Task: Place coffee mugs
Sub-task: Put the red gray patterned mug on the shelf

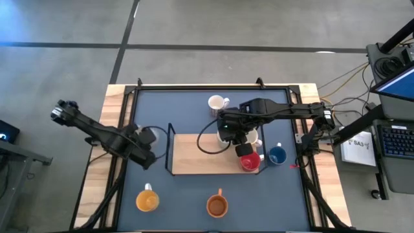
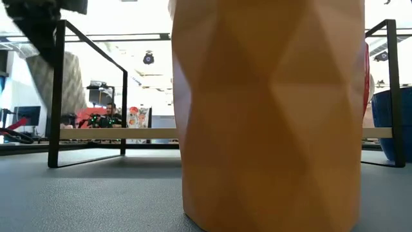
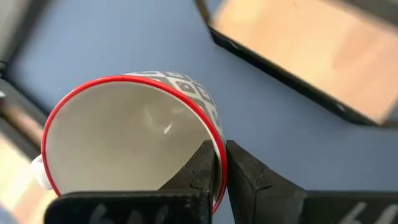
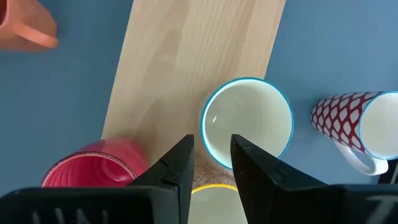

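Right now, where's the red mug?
In the high view the red mug sits at the right end of the wooden board, just left of the blue mug and directly below the right hand.

We are seeing a dark blue-grey mat lying over a wooden table, with a black metal frame running along its edges. A pale wooden board is lying near the middle of the mat. To the right of the table, a keyboard and a tangle of cables are sitting. In the low view, a person is sitting far back in the room behind the table.
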`<state>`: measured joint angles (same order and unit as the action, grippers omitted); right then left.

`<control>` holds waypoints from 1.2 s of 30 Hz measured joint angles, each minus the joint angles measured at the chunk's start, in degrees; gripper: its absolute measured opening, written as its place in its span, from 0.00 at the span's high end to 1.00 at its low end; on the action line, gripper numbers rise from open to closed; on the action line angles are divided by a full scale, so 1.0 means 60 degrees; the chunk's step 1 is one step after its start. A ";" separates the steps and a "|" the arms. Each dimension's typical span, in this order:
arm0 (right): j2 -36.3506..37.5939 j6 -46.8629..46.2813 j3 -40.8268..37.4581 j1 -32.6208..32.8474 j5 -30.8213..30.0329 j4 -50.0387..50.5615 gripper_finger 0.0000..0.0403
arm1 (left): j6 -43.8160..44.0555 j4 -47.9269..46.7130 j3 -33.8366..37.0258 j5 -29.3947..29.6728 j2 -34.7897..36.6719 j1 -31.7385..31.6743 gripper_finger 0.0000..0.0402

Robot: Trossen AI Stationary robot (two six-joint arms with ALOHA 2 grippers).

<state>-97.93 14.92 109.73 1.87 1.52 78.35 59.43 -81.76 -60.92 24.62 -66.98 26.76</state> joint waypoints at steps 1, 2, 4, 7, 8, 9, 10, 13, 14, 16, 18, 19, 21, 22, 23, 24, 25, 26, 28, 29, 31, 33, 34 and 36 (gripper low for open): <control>-0.0003 -0.0001 0.0000 0.0000 0.0000 0.0009 0.78 | 0.0104 -0.0311 -0.0227 0.0269 -0.0014 -0.0007 0.98; 0.0000 0.0003 0.0000 0.0000 0.0000 0.0038 0.78 | 0.0216 -0.0658 -0.0479 0.0595 -0.0051 -0.0012 0.98; 0.0000 0.0003 0.0000 0.0000 0.0000 0.0071 0.79 | 0.0455 -0.1345 -0.0968 0.1283 -0.0166 -0.0065 0.98; 0.0000 -0.0001 0.0000 0.0000 0.0000 0.0073 0.80 | 0.0099 -0.1215 -0.1654 0.2306 -0.0232 -0.0305 0.98; 0.0000 -0.0001 0.0000 0.0000 0.0000 0.0079 0.80 | -0.0127 -0.1076 -0.1875 0.2603 -0.0267 -0.0391 0.98; 0.0000 -0.0001 0.0000 0.0000 0.0000 0.0103 0.80 | -0.0373 -0.1028 -0.2112 0.2911 -0.0330 -0.0503 0.98; 0.0000 -0.0005 -0.0003 0.0000 -0.0001 0.0118 0.80 | -0.0590 -0.1032 -0.2357 0.3253 -0.0404 -0.0603 0.98; 0.0000 -0.0218 -0.0004 0.0000 -0.0002 0.0149 0.79 | -0.1157 -0.0916 -0.3098 0.4141 -0.0694 -0.0823 0.98; 0.0000 -0.0300 -0.0004 0.0000 -0.0002 0.0173 0.79 | -0.1445 -0.0813 -0.3350 0.4259 -0.0818 -0.0909 0.98; 0.0000 -0.0394 -0.0004 0.0000 0.0000 0.0262 0.79 | -0.2124 -0.0390 -0.3765 0.4207 -0.1109 -0.0980 0.98; 0.0000 -0.0528 -0.0004 0.0000 0.0000 0.0392 0.80 | -0.2946 0.0333 -0.4100 0.3938 -0.1461 -0.0994 0.98; 0.0000 -0.0571 -0.0004 0.0000 0.0002 0.0464 0.80 | -0.3367 0.0703 -0.4242 0.3681 -0.1647 -0.0994 0.98; 0.0000 -0.0636 -0.0004 0.0006 0.0014 0.0551 0.81 | -0.4078 0.1420 -0.4492 0.3058 -0.2056 -0.0990 0.98; 0.0000 -0.0649 -0.0004 0.0018 0.0012 0.0605 0.81 | -0.4329 0.1706 -0.4605 0.2743 -0.2269 -0.0990 0.98; 0.0000 -0.0651 -0.0004 0.0034 0.0025 0.0659 0.81 | -0.4496 0.1873 -0.4721 0.2476 -0.2491 -0.0990 0.98; 0.0000 -0.0660 -0.0004 0.0061 0.0039 0.0687 0.81 | -0.4558 0.1893 -0.4844 0.2198 -0.2716 -0.0990 0.98; 0.0000 -0.0661 -0.0004 0.0083 0.0069 0.0688 0.81 | -0.4557 0.1865 -0.4948 0.1935 -0.2922 -0.0990 0.98; 0.0000 -0.0667 -0.0004 0.0118 0.0076 0.0688 0.81 | -0.4546 0.1847 -0.5047 0.1677 -0.3109 -0.0990 0.98; 0.0000 -0.0667 -0.0004 0.0185 0.0077 0.0685 0.81 | -0.4541 0.1976 -0.5196 0.1228 -0.3483 -0.0989 0.98; 0.0000 -0.0671 -0.0004 0.0213 0.0076 0.0685 0.81 | -0.4549 0.2109 -0.5227 0.0995 -0.3665 -0.0978 0.98; 0.0000 -0.0671 -0.0004 0.0272 0.0076 0.0685 0.82 | -0.4671 0.2408 -0.5239 0.0431 -0.4037 -0.0976 0.98; 0.0000 -0.0671 -0.0004 0.0318 0.0075 0.0690 0.82 | -0.4872 0.2512 -0.5239 -0.0201 -0.4392 -0.0968 0.98; 0.0000 -0.0671 -0.0004 0.0332 0.0075 0.0697 0.82 | -0.4894 0.2468 -0.5235 -0.0486 -0.4549 -0.0968 0.98; 0.0000 -0.0666 -0.0004 0.0376 0.0076 0.0704 0.82 | -0.4922 0.2413 -0.5232 -0.0943 -0.4812 -0.0986 0.98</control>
<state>-97.93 10.93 109.71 4.12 1.98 82.57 29.90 -67.29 -92.31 18.97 -95.85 20.85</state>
